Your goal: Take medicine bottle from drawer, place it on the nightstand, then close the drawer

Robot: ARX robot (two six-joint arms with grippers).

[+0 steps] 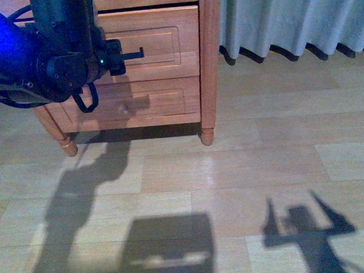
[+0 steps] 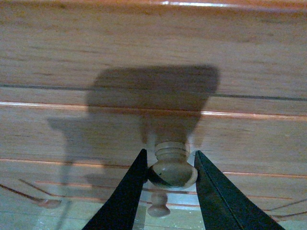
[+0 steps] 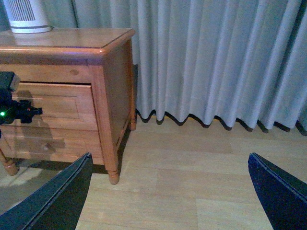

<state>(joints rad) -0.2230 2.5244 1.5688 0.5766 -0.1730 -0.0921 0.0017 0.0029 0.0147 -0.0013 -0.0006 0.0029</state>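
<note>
My left end effector (image 2: 170,152) is clamped on the knob (image 2: 171,171) of the drawer (image 2: 249,129) to pull it. It looks shut, so the medicine bottle is hidden; right end effector (image 3: 168,191) idles wide open.

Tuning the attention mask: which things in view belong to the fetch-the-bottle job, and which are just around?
Job: nightstand; taller drawer, shut; its knob, gripped by left tool. Medicine bottle not in view.
Just around: shorter drawer below; white ribbed device on the nightstand top; curtain; right tool, open.
</note>
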